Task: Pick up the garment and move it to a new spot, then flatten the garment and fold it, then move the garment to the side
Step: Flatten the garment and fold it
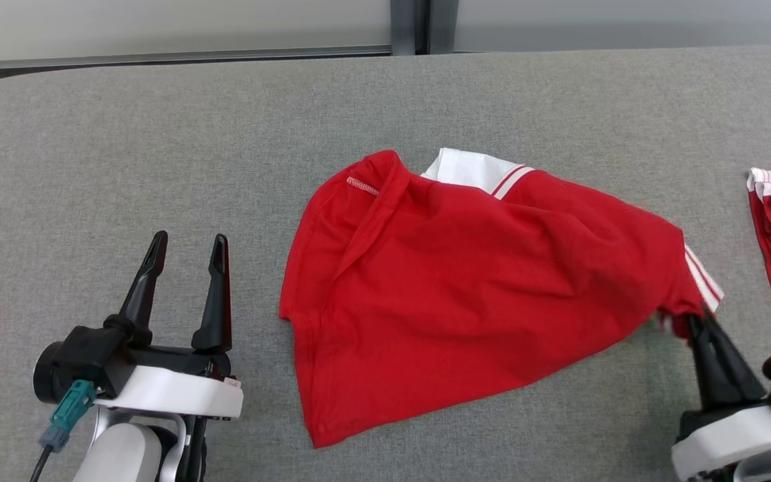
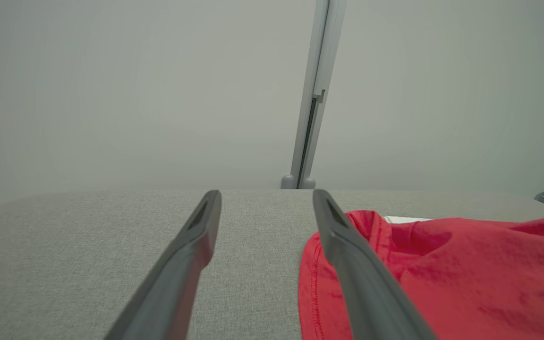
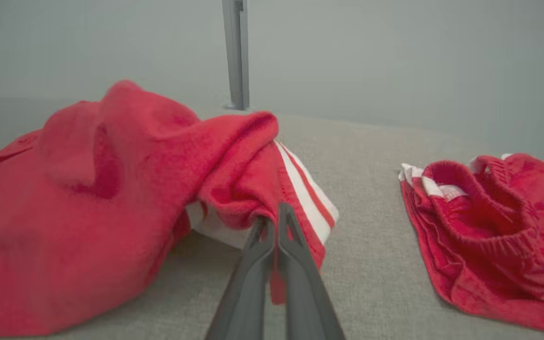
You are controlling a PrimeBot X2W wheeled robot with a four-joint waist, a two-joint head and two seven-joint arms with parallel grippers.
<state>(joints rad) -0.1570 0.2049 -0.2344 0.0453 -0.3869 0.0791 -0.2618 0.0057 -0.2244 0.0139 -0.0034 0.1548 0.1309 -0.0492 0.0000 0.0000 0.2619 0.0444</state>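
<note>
Head view: the crumpled red shirt with white striped trim (image 1: 466,281) lies centred on the grey fabric counter (image 1: 158,134), long axis left-right. Left wrist view: the left pincer (image 2: 267,194) stands apart, empty, with the shirt just to its right. Right wrist view: the right pincer (image 3: 272,215) is clamped on the shirt's striped end.

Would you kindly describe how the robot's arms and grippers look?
The left gripper and right gripper each have two long, tapering dark fingers on a black base above a white collar. The left forearm is pale grey, with a teal connector and dark cable beside it.
</note>
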